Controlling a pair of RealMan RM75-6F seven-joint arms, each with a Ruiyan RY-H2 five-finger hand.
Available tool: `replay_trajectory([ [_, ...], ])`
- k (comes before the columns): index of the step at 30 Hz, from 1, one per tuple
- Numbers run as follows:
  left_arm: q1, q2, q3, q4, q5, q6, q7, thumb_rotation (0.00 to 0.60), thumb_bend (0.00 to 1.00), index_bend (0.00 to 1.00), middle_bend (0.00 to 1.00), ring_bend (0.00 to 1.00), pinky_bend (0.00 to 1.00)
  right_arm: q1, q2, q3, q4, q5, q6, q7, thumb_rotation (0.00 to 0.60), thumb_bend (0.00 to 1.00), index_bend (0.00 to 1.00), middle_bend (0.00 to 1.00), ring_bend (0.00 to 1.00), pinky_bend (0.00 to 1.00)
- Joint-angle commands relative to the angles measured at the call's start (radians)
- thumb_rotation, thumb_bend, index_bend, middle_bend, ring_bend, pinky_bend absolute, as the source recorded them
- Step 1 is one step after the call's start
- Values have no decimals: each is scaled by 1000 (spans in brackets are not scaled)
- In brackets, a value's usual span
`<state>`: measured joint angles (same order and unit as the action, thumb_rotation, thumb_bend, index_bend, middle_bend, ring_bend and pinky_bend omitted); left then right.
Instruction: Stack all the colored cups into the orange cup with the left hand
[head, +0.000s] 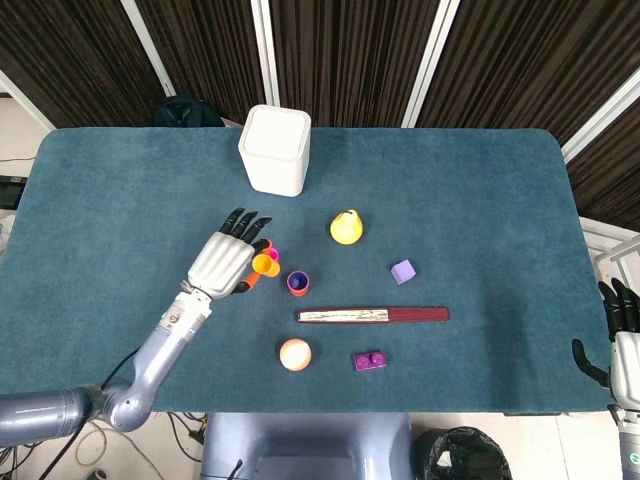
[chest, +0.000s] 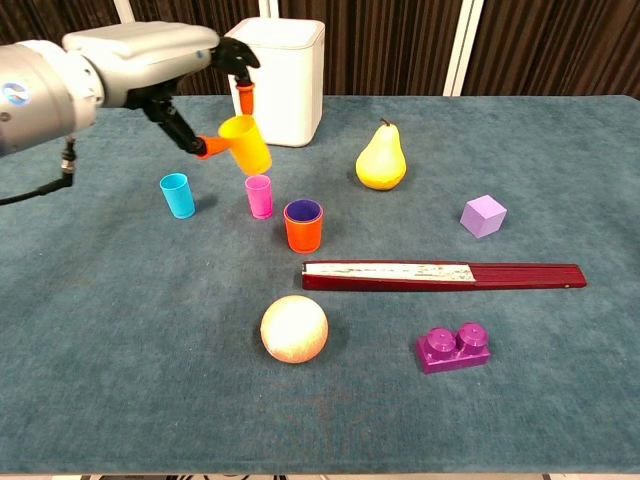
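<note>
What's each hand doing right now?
Left hand: holding the yellow cup, lifted off the table.
Right hand: at the frame edge, holding nothing; open or closed unclear.

No text, label, brand, number or sign can be read on anything in either view.

My desk (head: 480, 180) is covered in teal-blue felt with rounded corners. Behind it hang dark brown pleated curtains (head: 350, 50) crossed by slanted white bars (head: 428, 60). Pale floor (head: 18, 135) shows at my left.
</note>
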<state>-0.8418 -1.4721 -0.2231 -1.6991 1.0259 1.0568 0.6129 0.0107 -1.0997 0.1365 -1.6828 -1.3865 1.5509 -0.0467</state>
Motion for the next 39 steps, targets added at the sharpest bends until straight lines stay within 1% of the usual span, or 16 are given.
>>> replay_trajectory([
  [1,-21,-27,-7,2,-33,-1,32,600,335,457,95,0,0,0,1,1,0,2,-2,2,600,430,36,0,63,0],
  [7,-55,-74,-17,26,-106,-3,79,600,336,457,95,0,0,0,2,1,0,4,-3,6,600,430,36,0,63,0],
  [13,-77,-110,-18,63,-151,-8,99,600,336,460,95,0,0,1,1,2,1,6,-6,7,600,430,36,0,64,0],
  [20,-97,-141,-21,104,-145,-21,79,600,335,463,96,0,0,2,0,3,2,8,-7,6,600,430,36,0,64,0],
  [26,-102,-163,-3,133,-136,-24,72,600,335,464,96,0,0,0,2,5,1,9,-5,10,600,430,36,0,63,0],
  [39,-110,-176,9,148,-132,-21,71,600,335,464,96,0,0,-2,6,7,-2,13,-3,16,600,429,36,0,64,0],
])
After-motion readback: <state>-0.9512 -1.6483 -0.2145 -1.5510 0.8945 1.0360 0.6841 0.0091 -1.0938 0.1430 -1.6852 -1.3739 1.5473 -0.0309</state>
